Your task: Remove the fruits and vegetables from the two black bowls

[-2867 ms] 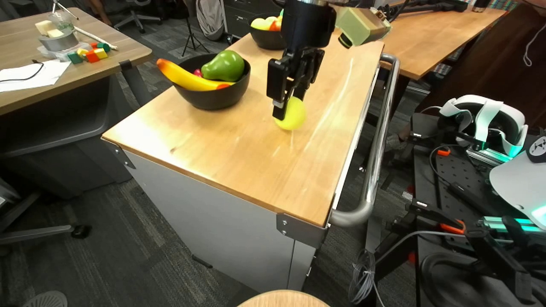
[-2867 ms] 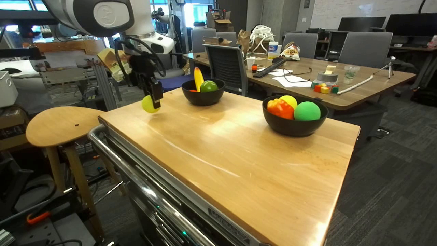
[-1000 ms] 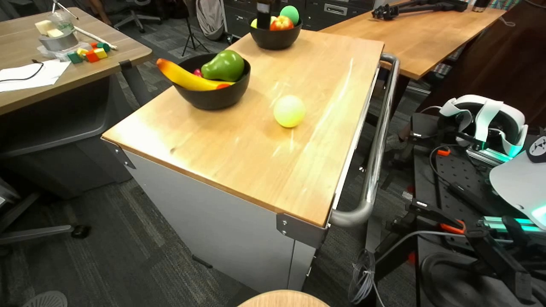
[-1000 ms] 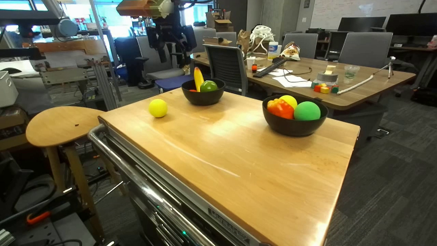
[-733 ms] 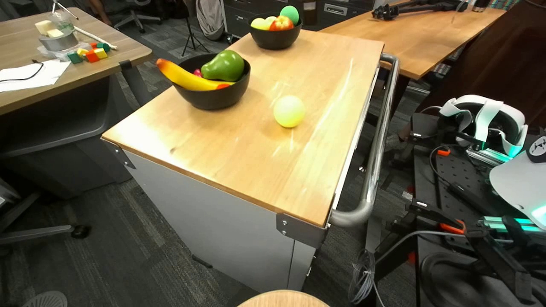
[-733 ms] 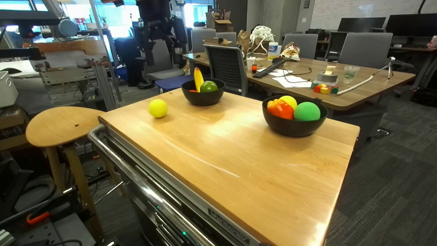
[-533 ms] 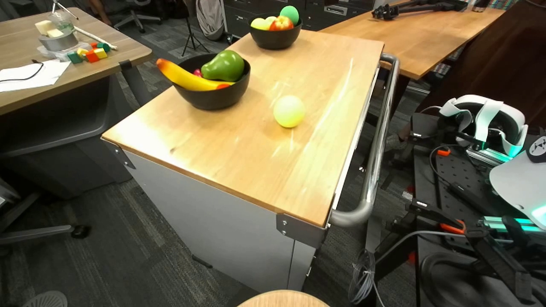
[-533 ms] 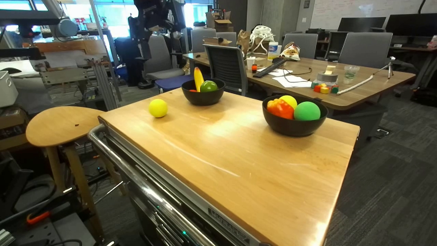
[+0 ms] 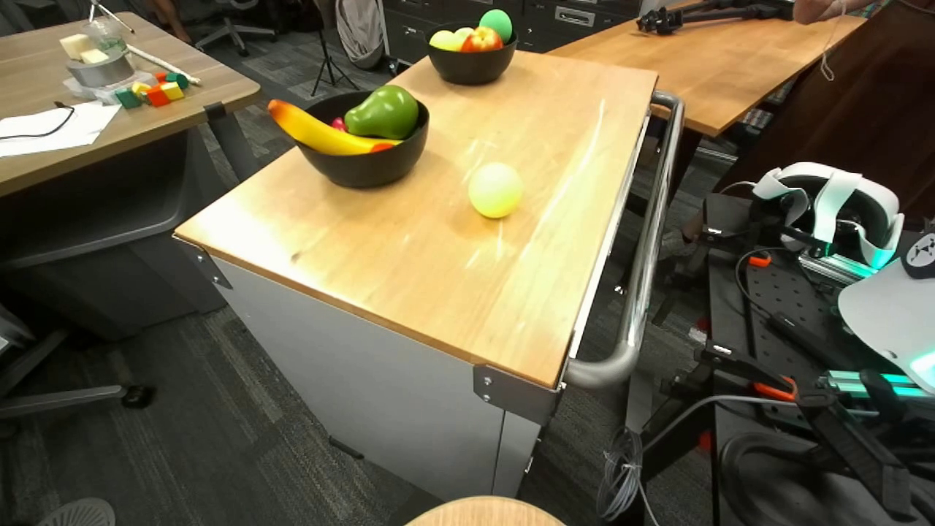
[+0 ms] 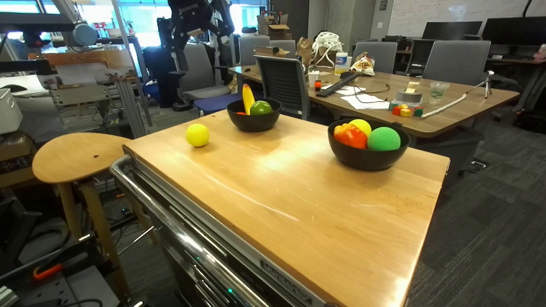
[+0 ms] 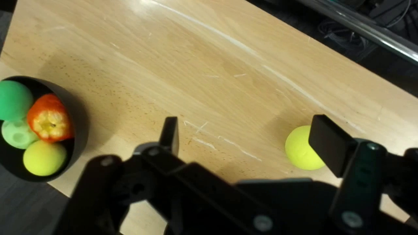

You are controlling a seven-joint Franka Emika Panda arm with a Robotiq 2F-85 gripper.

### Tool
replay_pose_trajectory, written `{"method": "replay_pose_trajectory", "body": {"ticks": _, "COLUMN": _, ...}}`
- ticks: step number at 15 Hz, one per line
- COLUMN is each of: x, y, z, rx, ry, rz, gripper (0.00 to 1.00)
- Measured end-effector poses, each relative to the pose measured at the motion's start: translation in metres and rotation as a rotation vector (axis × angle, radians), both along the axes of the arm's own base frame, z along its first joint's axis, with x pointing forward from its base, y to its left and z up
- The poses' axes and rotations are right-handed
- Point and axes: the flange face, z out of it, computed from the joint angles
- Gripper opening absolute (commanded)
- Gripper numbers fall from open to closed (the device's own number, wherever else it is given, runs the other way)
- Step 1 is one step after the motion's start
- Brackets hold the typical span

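A yellow ball [image 9: 496, 191] rests alone on the wooden cart top, also seen in the wrist view [image 11: 301, 148]. A black bowl [image 9: 365, 172] holds a yellow banana [image 9: 321, 135], a green pear [image 9: 383, 113] and a small red item [image 9: 338, 124]. The farther black bowl [image 10: 370, 160] holds a green ball [image 10: 384, 139], a red-orange pepper [image 10: 349, 135] and a yellow fruit [image 10: 361, 126]; the wrist view adds a pale green fruit [image 11: 19, 133]. My gripper [image 11: 246, 130] is open and empty, high above the cart, its right finger partly covering the yellow ball in the wrist view.
A metal handle rail [image 9: 650, 241] runs along one cart side. A round wooden stool [image 10: 81, 155] stands by the cart. A table with blocks, tape and papers [image 10: 362, 101] stands behind. A person's hand [image 9: 814, 9] shows at the top edge.
Earlier my gripper was at the yellow ball; it has let go and risen away, out of view in an exterior view. The ball stays on the cart top. Lately the gripper moved only slightly.
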Motion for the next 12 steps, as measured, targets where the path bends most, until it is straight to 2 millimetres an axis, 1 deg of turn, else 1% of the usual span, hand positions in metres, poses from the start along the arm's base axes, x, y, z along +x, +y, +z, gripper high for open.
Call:
{"method": "replay_pose_trajectory", "body": {"ticks": 3, "x": 0.0056, "y": -0.008, "z": 0.0064, "rx": 0.031, "ry": 0.024, "rz": 0.155, "gripper": 1.0}}
{"method": "replay_pose_trajectory", "body": {"ticks": 6, "x": 0.0086, "y": -0.0075, "z": 0.0074, "rx": 0.074, "ry": 0.058, "rz": 0.299, "gripper": 1.0}}
{"method": "replay_pose_trajectory", "body": {"ticks": 8, "x": 0.0084, "y": -0.0043, "z": 0.0062, "rx": 0.086, "ry": 0.073, "rz": 0.34, "gripper": 1.0}}
{"method": "replay_pose_trajectory", "body": {"ticks": 12, "x": 0.0089, "y": -0.0026, "z": 0.0035, "rx": 0.089, "ry": 0.075, "rz": 0.362, "gripper": 1.0}}
